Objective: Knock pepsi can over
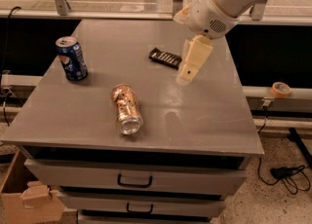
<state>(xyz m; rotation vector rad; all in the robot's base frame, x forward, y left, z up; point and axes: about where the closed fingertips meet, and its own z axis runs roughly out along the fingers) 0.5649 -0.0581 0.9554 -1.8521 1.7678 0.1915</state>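
Observation:
The pepsi can (71,58) is dark blue with a silver top and stands upright near the left edge of the grey cabinet top (204,121). My gripper (185,78) hangs from the white arm over the middle right of the top, just right of the black ridged bar (165,58). It points down and to the left, well to the right of the pepsi can, and holds nothing that I can see.
A copper-coloured can (126,109) lies on its side near the front middle of the top. A roll of tape (280,89) sits on a ledge at the right. Drawers (134,181) are below, and a cardboard box (29,198) stands on the floor at the lower left.

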